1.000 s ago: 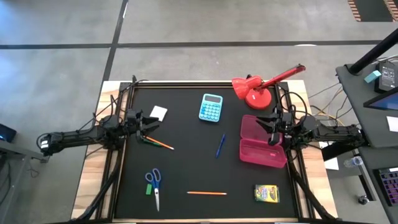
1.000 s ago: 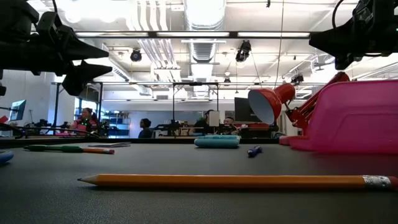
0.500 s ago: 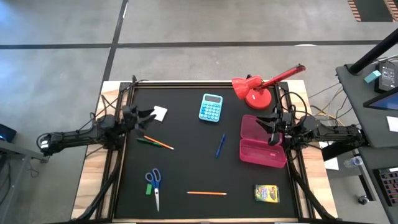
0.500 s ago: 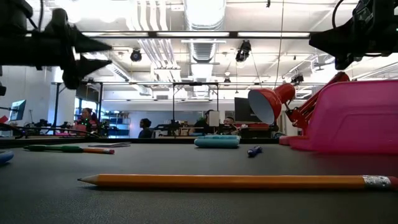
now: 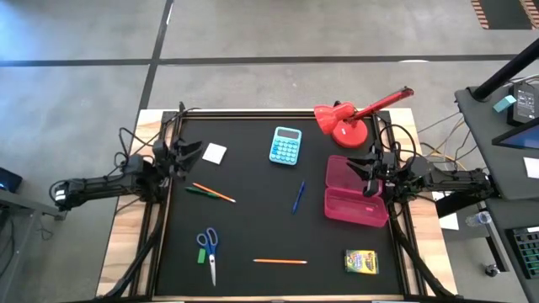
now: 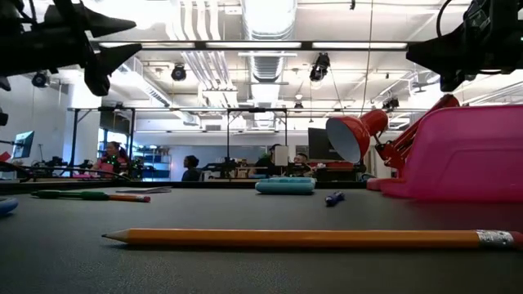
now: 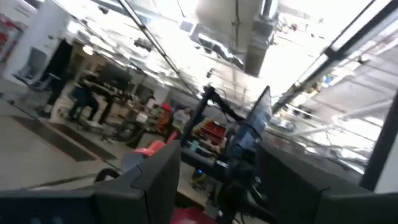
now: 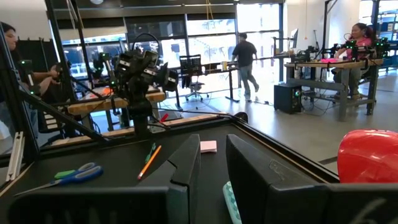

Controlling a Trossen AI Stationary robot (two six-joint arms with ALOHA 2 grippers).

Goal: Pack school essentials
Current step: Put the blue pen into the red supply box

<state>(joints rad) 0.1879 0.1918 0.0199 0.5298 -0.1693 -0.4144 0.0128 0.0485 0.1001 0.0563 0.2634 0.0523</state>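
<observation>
My left gripper (image 5: 189, 151) hangs open and tipped upward over the table's far-left corner, beside the small white square (image 5: 214, 153); it also shows at the top left of the low view (image 6: 110, 41). My right gripper (image 5: 369, 173) hovers open over the open pink case (image 5: 355, 190), touching nothing. Flat on the black mat lie an orange and a green pencil (image 5: 208, 193), a blue pen (image 5: 298, 197), blue-handled scissors (image 5: 210, 252) with a tiny green block (image 5: 200, 255), another orange pencil (image 5: 280, 261) and the crayon box (image 5: 361, 262).
A light blue calculator (image 5: 286, 145) and a red desk lamp (image 5: 345, 123) stand at the far side, the lamp just beyond the pink case. Cables run along both table edges. Bare mat lies in the middle. People and desks show in the room behind.
My left gripper has drawn back from above the two pencils toward the table's far-left corner, rising and tipping its fingers upward, still open. The right arm and all objects have kept still.
</observation>
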